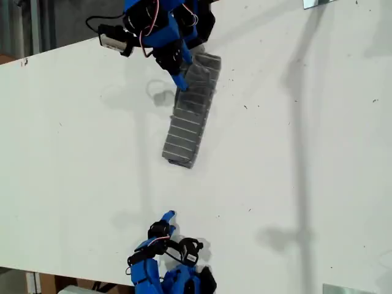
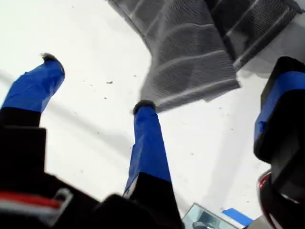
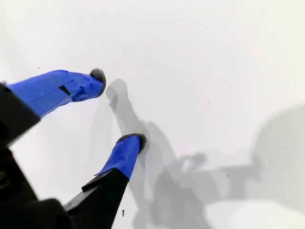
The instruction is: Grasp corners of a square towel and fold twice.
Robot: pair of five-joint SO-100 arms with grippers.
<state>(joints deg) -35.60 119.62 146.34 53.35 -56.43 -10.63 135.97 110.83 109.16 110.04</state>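
Exterior view, towel (image 1: 191,113): grey striped strip, folded narrow, long axis running up-down the picture, on the white table (image 1: 306,153)
Exterior view, arms: the arm at top is at the strip's upper end; the one at bottom well apart, nothing between
First wrist view, my first gripper (image 2: 97,86): jaws spread wide, holding nothing; towel (image 2: 190,57) just beyond the fingertips, the nearer arm
Second wrist view, my second gripper (image 3: 119,107): jaws parted, empty, over bare table; no towel in sight
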